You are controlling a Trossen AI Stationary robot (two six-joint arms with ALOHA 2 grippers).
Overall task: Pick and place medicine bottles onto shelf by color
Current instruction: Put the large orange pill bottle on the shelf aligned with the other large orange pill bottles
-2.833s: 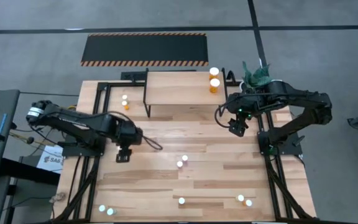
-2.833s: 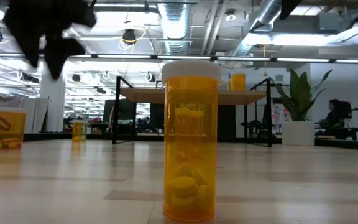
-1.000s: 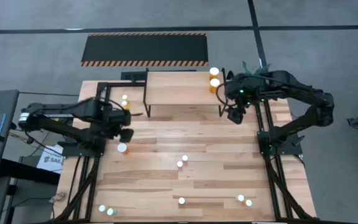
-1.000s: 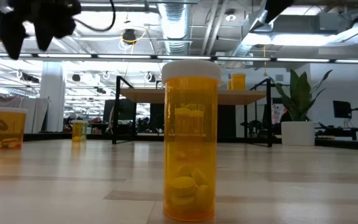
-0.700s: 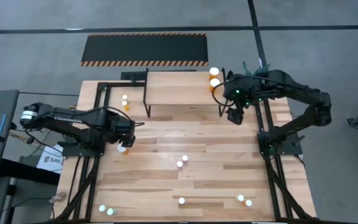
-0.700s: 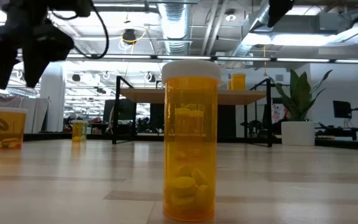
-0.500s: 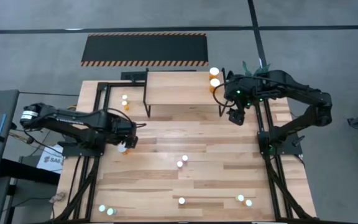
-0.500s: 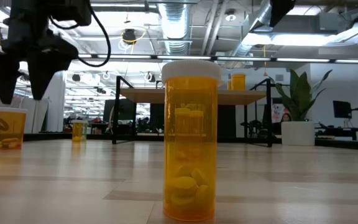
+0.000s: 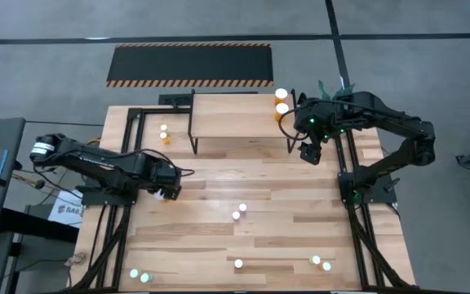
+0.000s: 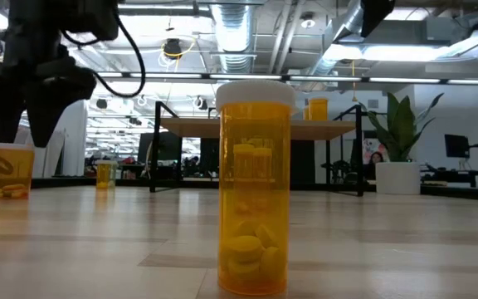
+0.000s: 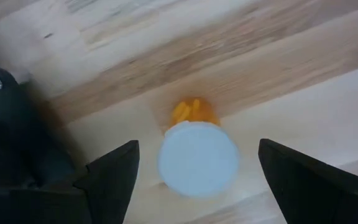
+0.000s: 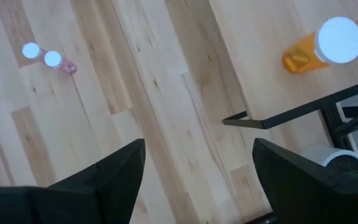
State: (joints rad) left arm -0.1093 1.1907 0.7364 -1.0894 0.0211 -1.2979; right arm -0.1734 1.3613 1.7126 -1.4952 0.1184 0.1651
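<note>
An orange medicine bottle (image 11: 197, 158) with a white cap stands upright on the table's left part. My left gripper (image 11: 197, 144) is open and points straight down over it, one finger on either side of the cap, touching nothing; in the low view it (image 10: 21, 137) hangs just above that bottle (image 10: 11, 170). My right gripper (image 9: 310, 153) waits open, high beside the right end of the shelf (image 9: 239, 114). Two orange bottles (image 9: 281, 102) stand on the shelf's right end.
Other bottles stand about the table: two by the shelf's left legs (image 9: 165, 134), two mid-table (image 9: 239, 211), several along the near edge (image 9: 238, 264). One big orange bottle (image 10: 254, 187) fills the low view. A potted plant (image 10: 401, 141) stands at the far right.
My left gripper has come down and a little to the left, from beside the orange bottle to right over it, staying open. The bottle has not moved. My right arm has shifted a little toward the table's far edge.
</note>
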